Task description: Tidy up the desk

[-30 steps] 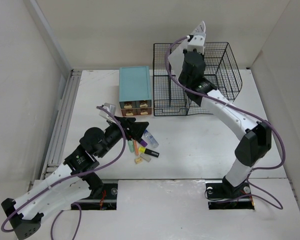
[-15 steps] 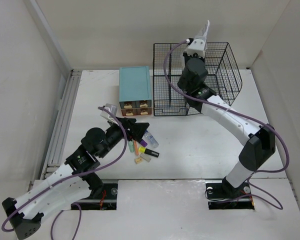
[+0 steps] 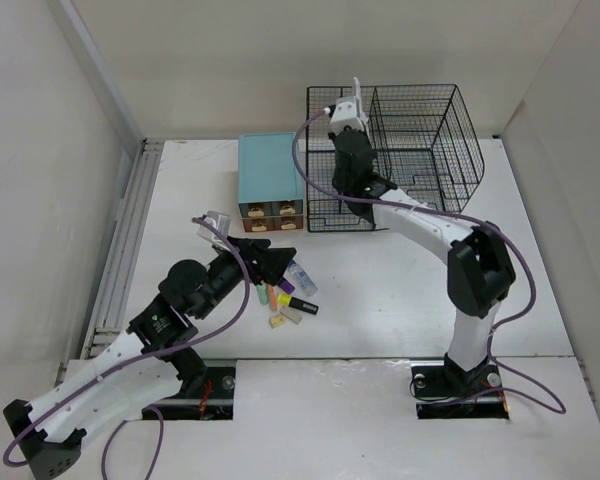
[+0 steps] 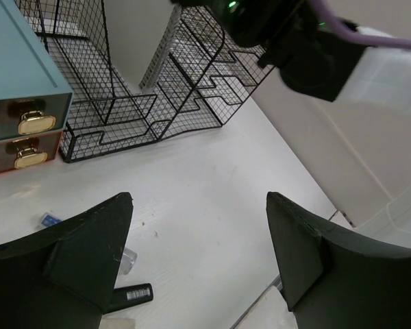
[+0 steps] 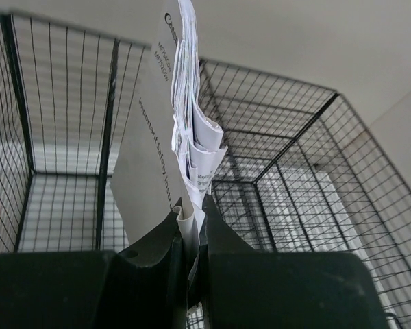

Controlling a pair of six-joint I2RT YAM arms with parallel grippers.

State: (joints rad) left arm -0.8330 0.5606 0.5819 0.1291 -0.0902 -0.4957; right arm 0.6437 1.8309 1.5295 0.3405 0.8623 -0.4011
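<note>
The white desk point(image 3: 380, 290) carries a black wire rack point(image 3: 420, 140) at the back. My right gripper point(image 3: 355, 100) is raised over the rack's left part, shut on a bundle of folded white papers point(image 5: 192, 123) that stick up from between its fingers; the right wrist view shows the same grip point(image 5: 193, 209), with rack compartments point(image 5: 294, 178) beyond. My left gripper point(image 3: 270, 255) hangs open and empty well above a small pile of markers and erasers point(image 3: 285, 300). The left wrist view puts bare desk between its fingers point(image 4: 198, 205), with a black marker point(image 4: 130, 295) by the left finger.
A teal drawer box point(image 3: 270, 175) with brass handles stands left of the rack, close to it point(image 4: 20, 75). A metal rail point(image 3: 125, 240) runs along the desk's left edge. Walls close in the desk on three sides.
My right arm has swung left with the papers, from above the rack's middle to its left part. The left arm has barely moved.
</note>
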